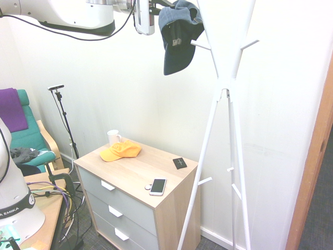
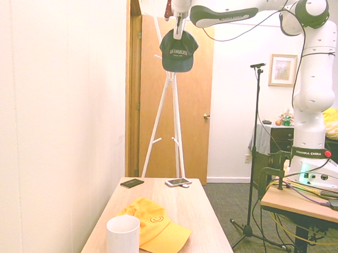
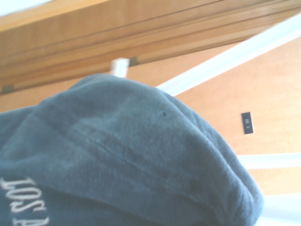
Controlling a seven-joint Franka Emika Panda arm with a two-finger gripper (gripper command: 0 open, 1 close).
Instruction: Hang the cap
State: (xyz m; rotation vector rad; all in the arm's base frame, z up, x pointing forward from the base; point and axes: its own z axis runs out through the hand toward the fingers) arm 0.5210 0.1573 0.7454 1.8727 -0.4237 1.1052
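The navy cap point(image 1: 178, 39) hangs high up with its brim pointing down, right against the white coat rack point(image 1: 227, 94). Its crown touches a short peg point(image 1: 201, 46) on the rack's left side. My gripper point(image 1: 157, 7) is at the top of the crown, shut on the cap's fabric. From the other side, the cap point(image 2: 178, 50) dangles below the gripper point(image 2: 178, 28) in front of the rack point(image 2: 170, 89), its white lettering facing the camera. The wrist view is mostly filled by the cap's point(image 3: 127, 160) blue fabric, with white rack poles behind it.
Below stands a wooden dresser point(image 1: 148, 169) carrying an orange-yellow cap point(image 1: 120, 151), a white mug point(image 1: 113, 137), a phone point(image 1: 158, 186) and a small black card point(image 1: 180, 163). A wooden door point(image 2: 194, 105) is behind the rack. A green armchair point(image 1: 28, 138) sits at the left.
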